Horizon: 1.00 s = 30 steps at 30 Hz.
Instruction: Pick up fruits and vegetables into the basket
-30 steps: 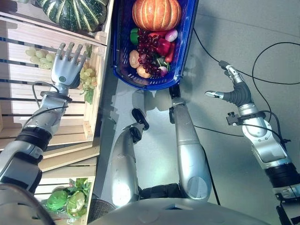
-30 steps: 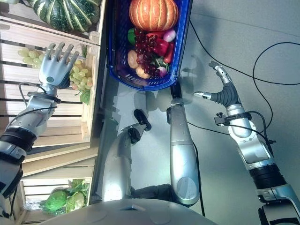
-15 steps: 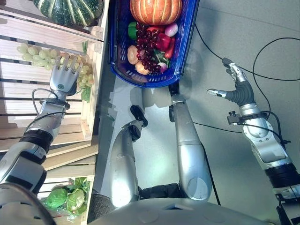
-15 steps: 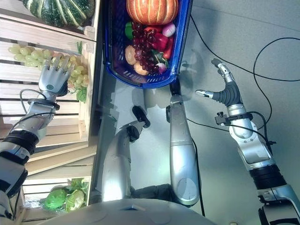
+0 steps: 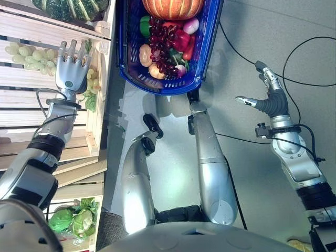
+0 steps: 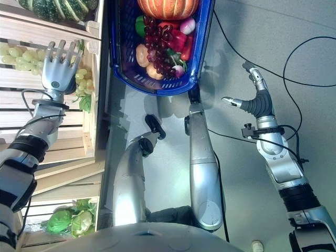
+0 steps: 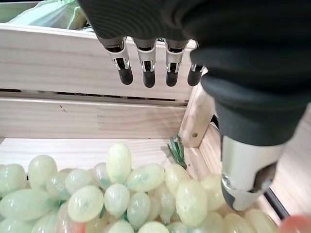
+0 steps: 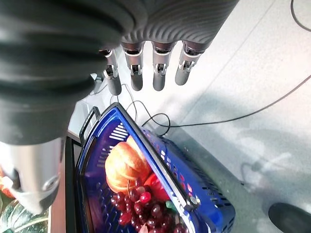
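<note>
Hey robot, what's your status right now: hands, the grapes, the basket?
Left hand open, fingers straight, over green grapes in the wooden crate. Right hand open, empty, above the floor. Blue basket already holds pumpkin and red grapes. Nothing blocking.

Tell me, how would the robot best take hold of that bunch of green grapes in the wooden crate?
Probably from above, fingers curling round the middle of the green grapes. The bunch lies flat and loose on the crate floor, close to the corner post, so a side approach looks blocked. The left hand hangs over it, fingers straight.
</note>
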{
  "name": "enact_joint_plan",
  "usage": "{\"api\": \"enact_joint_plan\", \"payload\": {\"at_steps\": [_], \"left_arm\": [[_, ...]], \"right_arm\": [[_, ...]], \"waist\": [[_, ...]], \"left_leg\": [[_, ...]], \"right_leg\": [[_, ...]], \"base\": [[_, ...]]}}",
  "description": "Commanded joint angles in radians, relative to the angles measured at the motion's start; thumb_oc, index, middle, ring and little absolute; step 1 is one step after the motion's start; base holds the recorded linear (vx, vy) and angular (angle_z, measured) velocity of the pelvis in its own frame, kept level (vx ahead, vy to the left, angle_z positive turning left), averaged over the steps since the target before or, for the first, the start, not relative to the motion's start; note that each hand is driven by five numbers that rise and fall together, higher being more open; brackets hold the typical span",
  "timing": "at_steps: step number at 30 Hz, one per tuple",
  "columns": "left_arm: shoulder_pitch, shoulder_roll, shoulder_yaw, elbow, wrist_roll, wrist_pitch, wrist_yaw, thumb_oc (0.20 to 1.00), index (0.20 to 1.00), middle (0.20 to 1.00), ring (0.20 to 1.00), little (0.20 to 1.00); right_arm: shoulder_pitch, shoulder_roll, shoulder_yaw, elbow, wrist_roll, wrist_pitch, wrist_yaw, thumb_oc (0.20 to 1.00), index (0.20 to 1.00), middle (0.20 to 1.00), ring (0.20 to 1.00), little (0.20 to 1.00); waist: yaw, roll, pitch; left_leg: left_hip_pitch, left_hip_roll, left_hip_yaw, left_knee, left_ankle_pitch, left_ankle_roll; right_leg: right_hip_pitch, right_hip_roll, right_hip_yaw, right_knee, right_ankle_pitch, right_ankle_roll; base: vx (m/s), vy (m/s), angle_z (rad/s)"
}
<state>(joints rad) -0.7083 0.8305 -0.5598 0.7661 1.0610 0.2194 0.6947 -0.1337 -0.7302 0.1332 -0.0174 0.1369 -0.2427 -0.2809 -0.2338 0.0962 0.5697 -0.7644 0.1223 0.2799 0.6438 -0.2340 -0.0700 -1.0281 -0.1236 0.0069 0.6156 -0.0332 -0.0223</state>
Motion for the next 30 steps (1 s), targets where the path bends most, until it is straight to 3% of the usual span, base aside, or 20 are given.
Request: {"api": "enact_joint_plan", "payload": {"at_steps": [1,8,9,14,30], "left_arm": [[0.036,0.039,-0.012,0.017,0.019,0.005,-0.011,1.0,1.0,1.0,1.0,1.0],[0.026,0.024,-0.039,0.049,-0.02,-0.019,-0.109,1.0,1.0,1.0,1.0,1.0],[0.025,0.017,-0.049,0.066,-0.03,-0.026,-0.158,1.0,1.0,1.0,1.0,1.0],[0.032,-0.003,-0.069,0.116,-0.06,-0.015,-0.242,1.0,1.0,1.0,1.0,1.0],[0.018,-0.052,-0.083,0.27,-0.087,0.127,-0.278,1.0,1.0,1.0,1.0,1.0]], "right_arm": [[0.004,0.005,0.014,-0.046,-0.007,-0.062,-0.026,1.0,1.0,1.0,1.0,1.0],[-0.005,0.007,0.014,-0.038,-0.01,-0.059,-0.022,1.0,1.0,1.0,1.0,1.0],[-0.012,0.005,0.017,-0.035,-0.008,-0.058,-0.022,1.0,1.0,1.0,1.0,1.0],[-0.02,0.001,0.02,-0.026,0.004,-0.06,-0.021,1.0,1.0,1.0,1.0,1.0],[-0.076,-0.002,0.04,-0.013,0.025,-0.029,-0.05,1.0,1.0,1.0,1.0,1.0]], "waist": [[-0.039,-0.001,-0.05],[-0.042,0.0,-0.05],[-0.042,0.0,-0.05],[-0.043,-0.001,-0.05],[-0.041,-0.011,-0.05]], "left_leg": [[-0.116,0.004,0.016,-0.022,0.037,0.026],[-0.13,0.007,0.019,-0.024,0.04,0.023],[-0.133,0.008,0.02,-0.025,0.041,0.023],[-0.139,0.009,0.021,-0.024,0.041,0.022],[-0.167,0.014,0.015,-0.018,0.043,0.019]], "right_leg": [[-0.006,-0.001,-0.022,0.039,-0.116,0.113],[-0.022,-0.001,-0.018,0.042,-0.113,0.114],[-0.025,-0.001,-0.017,0.04,-0.112,0.114],[-0.031,-0.002,-0.015,0.036,-0.107,0.115],[-0.053,-0.005,-0.022,0.028,-0.1,0.109]], "base": [[0.0,0.0,0.0],[0.0,0.001,0.0],[0.0,0.0,0.0],[0.0,0.0,0.0],[-0.01,0.0,0.01]]}}
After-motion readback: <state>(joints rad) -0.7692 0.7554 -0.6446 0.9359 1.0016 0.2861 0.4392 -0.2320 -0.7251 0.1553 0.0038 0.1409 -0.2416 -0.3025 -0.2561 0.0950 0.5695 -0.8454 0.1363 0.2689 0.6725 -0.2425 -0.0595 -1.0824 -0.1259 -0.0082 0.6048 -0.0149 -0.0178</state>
